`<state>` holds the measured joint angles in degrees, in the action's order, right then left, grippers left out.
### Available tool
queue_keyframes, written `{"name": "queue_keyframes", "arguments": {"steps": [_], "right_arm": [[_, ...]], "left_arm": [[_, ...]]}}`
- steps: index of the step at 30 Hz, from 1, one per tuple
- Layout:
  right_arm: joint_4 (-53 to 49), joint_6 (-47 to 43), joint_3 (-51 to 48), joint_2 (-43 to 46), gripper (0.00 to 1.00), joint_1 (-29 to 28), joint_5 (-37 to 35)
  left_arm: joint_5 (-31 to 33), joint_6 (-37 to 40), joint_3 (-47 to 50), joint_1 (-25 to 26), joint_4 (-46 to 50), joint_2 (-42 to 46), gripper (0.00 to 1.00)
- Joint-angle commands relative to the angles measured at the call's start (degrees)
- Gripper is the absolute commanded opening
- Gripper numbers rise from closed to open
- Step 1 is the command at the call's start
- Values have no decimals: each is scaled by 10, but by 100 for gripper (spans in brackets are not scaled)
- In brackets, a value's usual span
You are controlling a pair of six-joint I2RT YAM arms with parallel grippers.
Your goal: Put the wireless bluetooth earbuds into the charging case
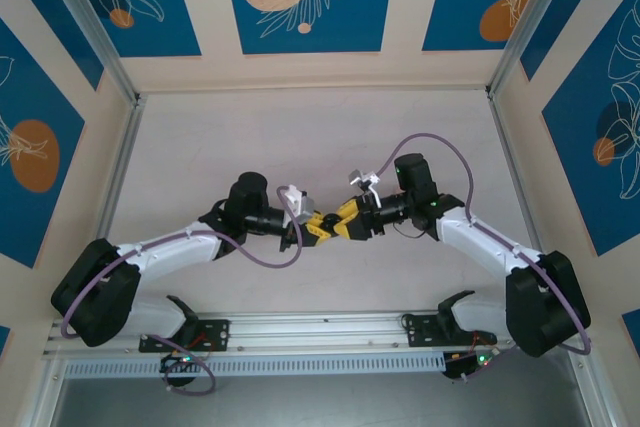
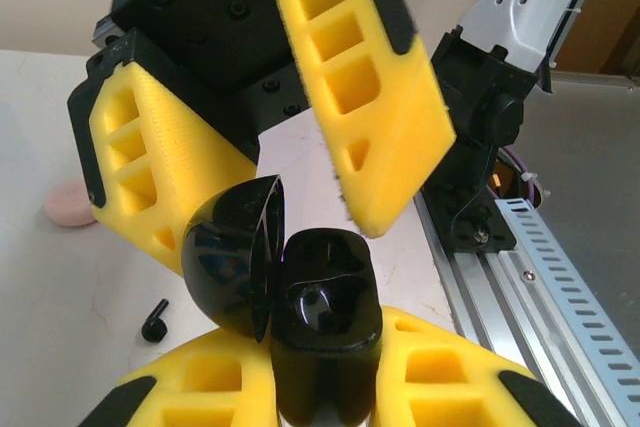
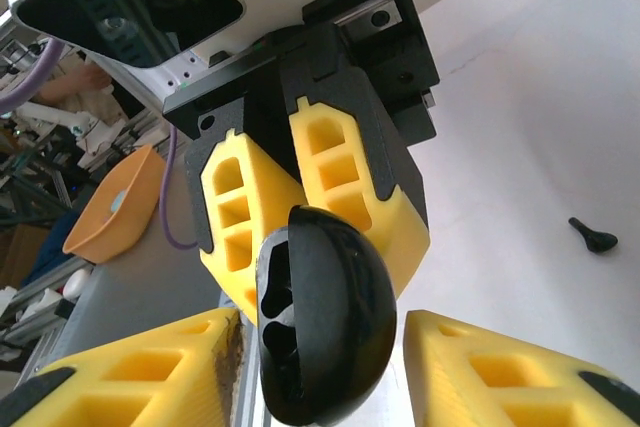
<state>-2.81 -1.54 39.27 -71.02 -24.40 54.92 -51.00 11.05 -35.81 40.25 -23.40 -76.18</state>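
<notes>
My left gripper [image 2: 320, 342] is shut on the body of a black charging case [image 2: 325, 292], held upright above the table. The case's lid [image 2: 228, 257] is swung open. The glossy dark wells are too dark to show whether an earbud sits inside. My right gripper [image 3: 318, 322] stands open, its yellow fingers [image 2: 360, 97] on either side of the lid [image 3: 340, 327], close to it. The two grippers meet at mid-table [image 1: 332, 225]. Two black earbuds lie loose on the table [image 3: 595, 237].
A pale pink rounded object [image 2: 68, 205] rests on the table left of the case. The aluminium rail [image 2: 540, 277] with the arm bases runs along the near edge. An orange bowl [image 3: 115, 202] sits off the table. White table surface [image 1: 320, 137] spreads behind the grippers.
</notes>
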Motion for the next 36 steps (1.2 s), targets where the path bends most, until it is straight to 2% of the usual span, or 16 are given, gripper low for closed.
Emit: {"name": "queue_keyframes", "arguments": {"steps": [1,3,6,9,15,19,23,27,32,36], "right_arm": [[8,8,19,-11,38,-5,35],[10,9,21,-16,33,-6,37],[15,13,21,-19,32,-5,32],[14,15,22,-14,44,-6,18],[-11,23,24,22,50,-6,-45],[-73,21,40,44,53,-6,-92],[-165,-15,64,58,54,-5,-128],[-285,-51,105,64,54,8,-234],[-260,-10,98,90,54,36,-293],[-229,15,77,121,54,73,-287]], "left_arm": [[-21,19,2,5,-12,7,18],[-21,21,2,6,-13,8,18],[-22,23,2,8,-12,9,18],[-3,16,6,8,-14,12,18],[51,-41,55,-1,-86,17,18],[91,-87,87,-14,-141,24,18],[129,-100,98,-21,-132,31,18],[127,-99,100,-21,-113,33,19],[122,-91,99,-22,-102,18,19],[110,-93,98,-21,-108,2,20]]}}
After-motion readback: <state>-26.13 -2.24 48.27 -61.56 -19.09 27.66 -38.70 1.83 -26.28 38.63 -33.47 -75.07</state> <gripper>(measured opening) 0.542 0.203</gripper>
